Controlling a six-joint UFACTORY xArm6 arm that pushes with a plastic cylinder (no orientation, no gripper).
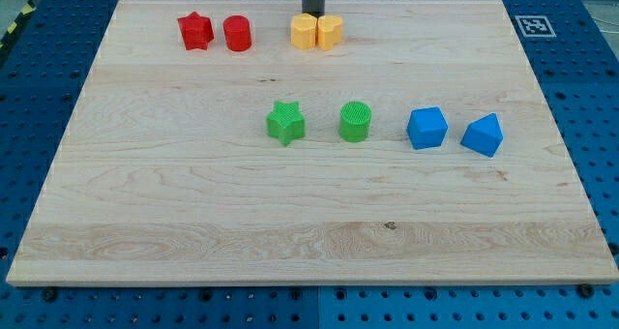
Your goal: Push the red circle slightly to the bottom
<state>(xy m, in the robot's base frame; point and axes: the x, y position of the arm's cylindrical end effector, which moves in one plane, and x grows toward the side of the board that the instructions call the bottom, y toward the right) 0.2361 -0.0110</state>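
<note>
The red circle [237, 33] stands near the view's top left, just right of the red star [194, 31]. My tip [314, 14] is at the view's top centre, just behind the two yellow blocks [317, 31], which touch each other. The tip is well to the right of the red circle and apart from it.
A green star [285, 123] and a green circle [355, 122] sit mid-board. A blue cube-like block [427, 129] and a blue angular block [483, 134] lie to their right. The wooden board [309, 232] lies on a blue perforated table; a marker tag [534, 25] is at the top right.
</note>
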